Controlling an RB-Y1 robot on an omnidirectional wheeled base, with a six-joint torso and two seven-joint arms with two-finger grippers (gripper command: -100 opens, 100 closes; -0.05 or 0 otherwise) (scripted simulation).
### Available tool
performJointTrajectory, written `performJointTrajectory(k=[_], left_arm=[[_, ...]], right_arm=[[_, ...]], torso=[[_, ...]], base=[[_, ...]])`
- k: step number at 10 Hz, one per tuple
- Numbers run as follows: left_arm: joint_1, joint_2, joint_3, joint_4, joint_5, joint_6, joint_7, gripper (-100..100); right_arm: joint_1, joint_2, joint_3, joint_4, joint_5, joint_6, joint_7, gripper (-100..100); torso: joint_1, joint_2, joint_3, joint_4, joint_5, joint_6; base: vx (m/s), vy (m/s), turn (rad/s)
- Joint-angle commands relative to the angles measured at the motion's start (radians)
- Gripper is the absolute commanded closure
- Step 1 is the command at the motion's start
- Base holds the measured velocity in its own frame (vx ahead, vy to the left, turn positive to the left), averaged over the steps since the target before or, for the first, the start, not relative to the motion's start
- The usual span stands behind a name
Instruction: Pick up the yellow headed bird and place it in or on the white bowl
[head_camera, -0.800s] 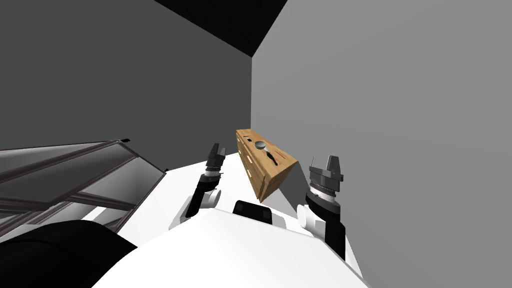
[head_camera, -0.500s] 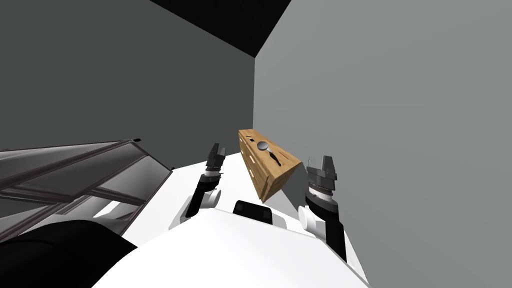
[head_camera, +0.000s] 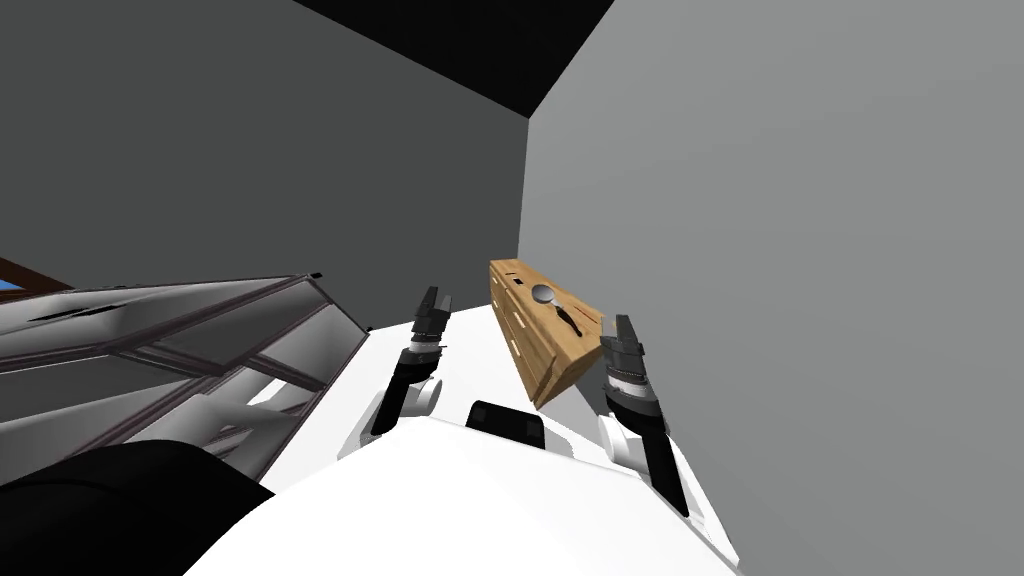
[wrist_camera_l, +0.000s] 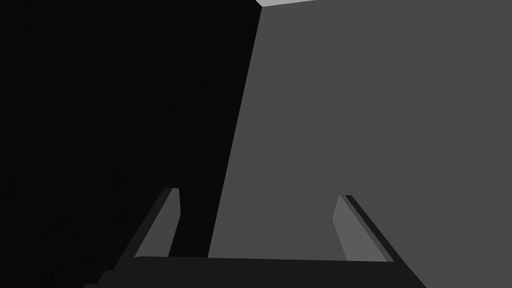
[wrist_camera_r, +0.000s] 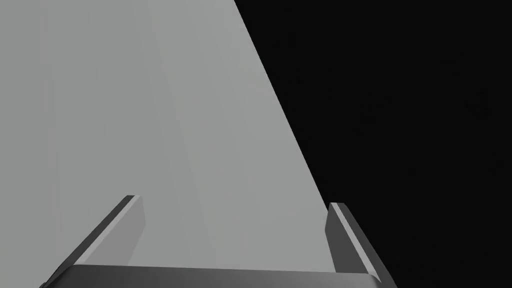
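The chest of drawers (head_camera: 540, 350) is pale wood with a plain grain and a matt, unvarnished look. The round head of the dark-handled utensil on its top is smooth light grey with a faint sheen; I cannot tell its material. The large piece at left has opaque, shaded grey panels with dark edging. The walls (head_camera: 800, 250) are flat matt grey and the floor (head_camera: 470, 345) is smooth white. The left gripper (wrist_camera_l: 257, 193) and right gripper (wrist_camera_r: 234, 200) have smooth, matt grey fingers.
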Motion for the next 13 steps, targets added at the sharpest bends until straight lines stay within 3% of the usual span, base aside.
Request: performJointTrajectory(k=[1,4,5,6,7,8,9,12,13], left_arm=[[0.0,0.0,0.0,0.0,0.0,0.0,0.0,0],[0.0,0.0,0.0,0.0,0.0,0.0,0.0,0],[0.0,0.0,0.0,0.0,0.0,0.0,0.0,0],[0.0,0.0,0.0,0.0,0.0,0.0,0.0,0],[0.0,0.0,0.0,0.0,0.0,0.0,0.0,0],[0.0,0.0,0.0,0.0,0.0,0.0,0.0,0],[0.0,0.0,0.0,0.0,0.0,0.0,0.0,0],[0.0,0.0,0.0,0.0,0.0,0.0,0.0,0],[0.0,0.0,0.0,0.0,0.0,0.0,0.0,0]], right_arm=[[-0.001,-0.041,0.0,0.013,0.001,-0.001,0.001,-100],[-0.013,-0.124,0.011,0.083,0.016,-0.01,0.013,-100],[-0.013,-0.136,0.011,0.083,0.016,-0.01,0.013,-100],[-0.019,-0.176,0.017,0.122,0.023,-0.015,0.02,-100],[-0.019,-0.186,0.017,0.122,0.023,-0.015,0.02,-100],[-0.026,-0.229,0.023,0.162,0.031,-0.019,0.027,-100],[-0.026,-0.24,0.023,0.163,0.031,-0.019,0.027,-100],[-0.037,-0.331,0.035,0.25,0.047,-0.029,0.042,-100],[-0.037,-0.353,0.035,0.251,0.047,-0.029,0.042,-100]], torso=[[0.0,0.0,0.0,0.0,0.0,0.0],[-0.005,0.001,0.001,0.0,-0.001,0.001],[-0.003,0.001,0.001,0.0,-0.001,0.0],[-0.003,0.001,0.0,0.0,0.0,0.001],[-0.002,0.0,0.0,0.0,0.0,0.0],[-0.004,0.0,0.0,0.0,0.0,0.001],[-0.003,0.0,0.0,0.0,0.0,0.0],[-0.004,0.0,0.0,0.0,0.0,0.001],[-0.003,0.0,0.0,0.0,0.0,0.0]], base=[[-0.016,0.144,0.042],[-0.018,0.12,0.117],[-0.001,0.122,0.061],[0.016,0.146,0.131],[0.017,0.116,0.078],[-0.009,0.135,0.171],[-0.011,0.109,0.067],[0.012,0.133,0.126],[0.034,0.123,0.065]])
